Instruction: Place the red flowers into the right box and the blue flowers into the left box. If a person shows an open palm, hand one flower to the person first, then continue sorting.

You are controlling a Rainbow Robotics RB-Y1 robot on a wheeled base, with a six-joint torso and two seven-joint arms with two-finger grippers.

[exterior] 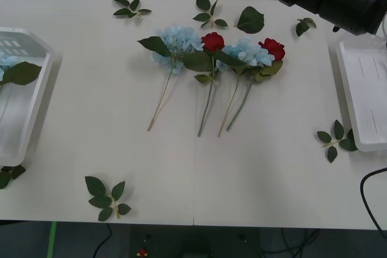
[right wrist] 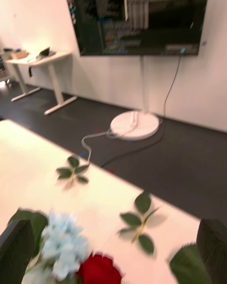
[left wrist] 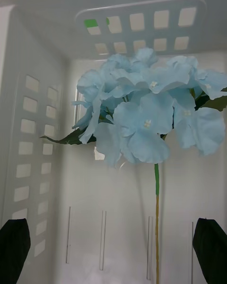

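4 flowers are lying in a row mid-counter (exterior: 193,161), stems pointing toward the robot: a blue flower (exterior: 175,45), a red flower (exterior: 213,41), a second blue flower (exterior: 249,52) and a second red flower (exterior: 272,48), their leaves overlapping. A third blue flower (left wrist: 146,109) is lying inside the left box (exterior: 36,98) at the counter's left edge. The right box (exterior: 351,89) is sitting at the right edge. Loose leaf sprigs (exterior: 107,197) are lying scattered around. The left gripper (left wrist: 113,248) is hovering over the left box, fingers spread apart. The right gripper (right wrist: 116,253) is hanging above the row's blooms, fingers apart.
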